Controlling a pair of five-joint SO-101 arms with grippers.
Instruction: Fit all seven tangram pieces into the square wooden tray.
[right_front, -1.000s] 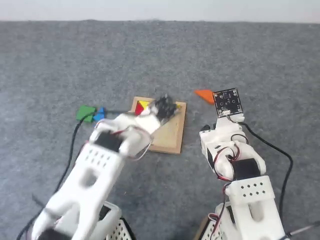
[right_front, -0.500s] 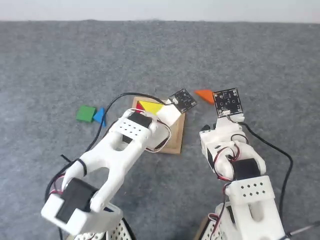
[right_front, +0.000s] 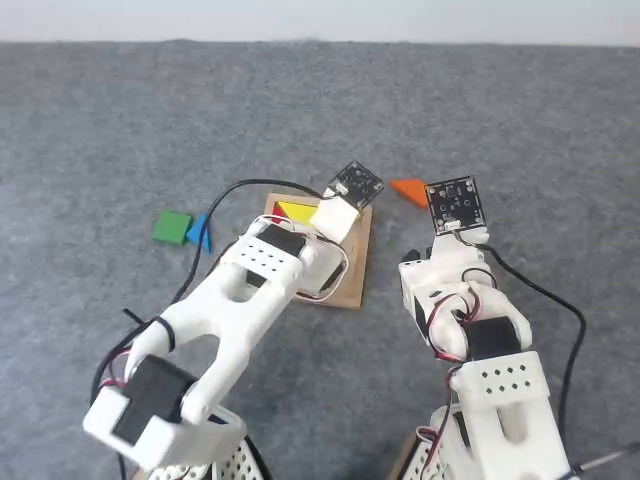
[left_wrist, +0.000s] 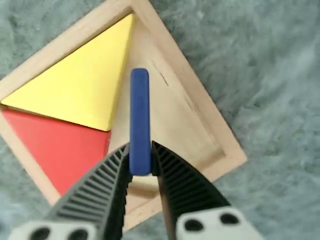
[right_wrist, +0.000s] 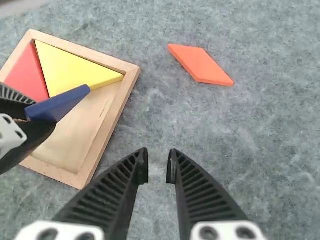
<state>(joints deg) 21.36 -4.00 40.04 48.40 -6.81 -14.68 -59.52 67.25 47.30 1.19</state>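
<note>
Two of seven seated: yellow triangle (left_wrist: 80, 85) and red triangle (left_wrist: 55, 145) fill one half of the wooden tray (left_wrist: 200, 100).

My left fingers (left_wrist: 102, 187) are pinching a dark blue piece (left_wrist: 139, 115) edge-on over the tray's bare half, just beside the yellow triangle's short edge. Can't tell if its far end touches the wood.

Step in hand, I'd say: placing piece three. Next move needs the piece tipped flat, squared to the yellow edge and the tray corner, lowered, then released. Let go on edge and it will likely topple crooked.

My right fingers (right_wrist: 117, 192) are barely parted, holding nothing, over the tabletop (right_wrist: 260, 150) between the tray and the orange parallelogram (right_wrist: 200, 64), the probable next pick.

Green square (right_front: 171, 226) and small blue triangle (right_front: 200, 231) sit side by side on the tabletop, off the tray's other side.
</note>
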